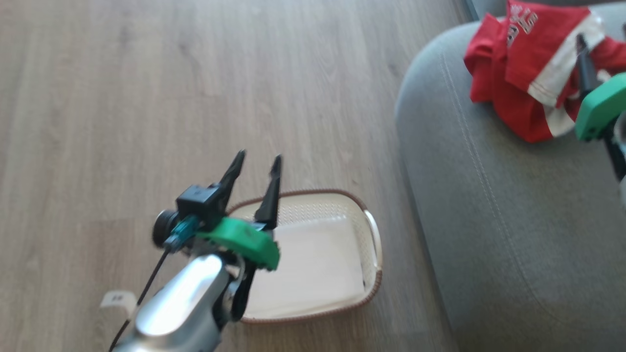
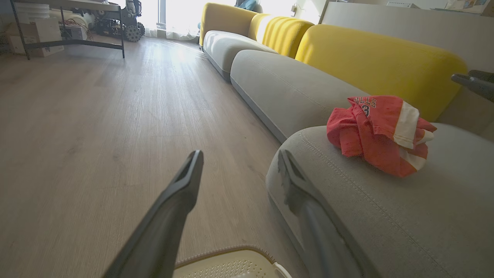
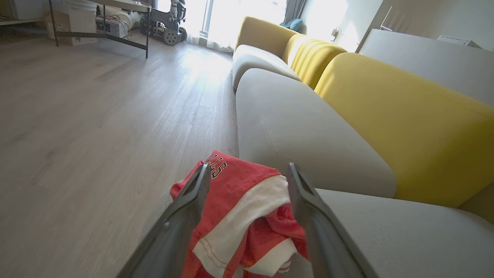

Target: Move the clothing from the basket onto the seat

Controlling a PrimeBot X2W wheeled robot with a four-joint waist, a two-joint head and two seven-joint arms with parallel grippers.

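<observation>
The clothing (image 1: pixel 523 78) lies as one crumpled red heap with white stripes on the seat (image 1: pixel 513 234), a big grey cushion at the right. "ULLS" lettering shows on the clothing (image 3: pixel 239 208), which sits below the spread fingers of my open right gripper (image 3: pixel 247 168). That right gripper (image 1: pixel 594 54) enters the head view from the right edge. The cream basket (image 1: pixel 374 234) stands on the floor beside the seat, with nothing inside. My left gripper (image 1: pixel 257 157) hovers open over the basket's left end, with nothing in it. The left wrist view shows the basket rim (image 2: pixel 227 253), the clothing (image 2: pixel 378 131) and the seat (image 2: pixel 386 216).
Wooden floor (image 1: pixel 146 98) spreads left of the seat. Yellow backrests (image 3: pixel 405 116) run behind the grey cushions (image 3: pixel 293 127). A black-legged table (image 2: pixel 77 42) and a wheeled machine (image 3: pixel 166 27) stand far off. A small white tag (image 1: pixel 117 299) lies on the floor by my left arm.
</observation>
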